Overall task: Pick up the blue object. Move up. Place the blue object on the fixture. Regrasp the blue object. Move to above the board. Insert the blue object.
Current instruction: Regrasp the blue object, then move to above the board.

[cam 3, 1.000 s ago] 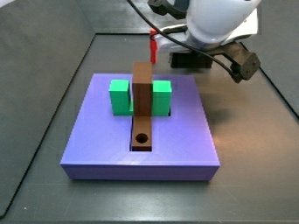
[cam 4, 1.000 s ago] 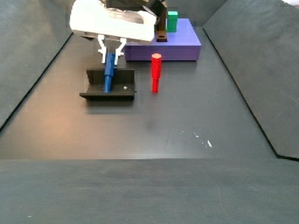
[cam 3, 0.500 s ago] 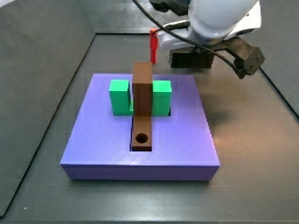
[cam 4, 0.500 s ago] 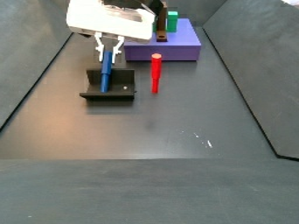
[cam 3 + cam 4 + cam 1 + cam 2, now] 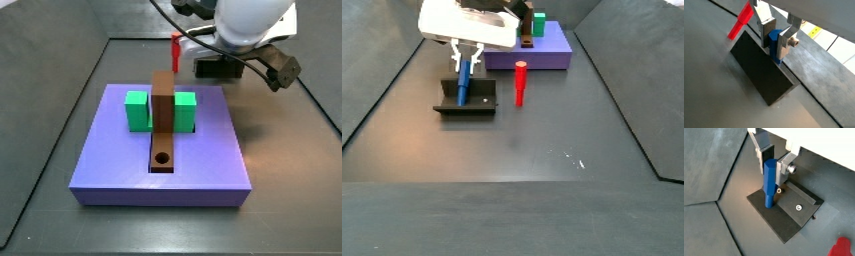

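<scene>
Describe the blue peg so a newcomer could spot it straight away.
Start at the purple board; on the floor beside it sits the dark fixture. The blue peg stands upright on it, between the gripper fingers. The red peg nearby stands free on the floor.

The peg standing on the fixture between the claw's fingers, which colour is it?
Blue; the peg shows best in a wrist view, between the claw fingers.

gripper (image 5: 776,158): hung over the fixture, flat silver metal fingers (image 5: 785,164), dull sheen
blue object (image 5: 769,183): smooth, slightly glossy plastic
fixture (image 5: 791,220): dark, matt
board (image 5: 214,160): matt purple
</scene>
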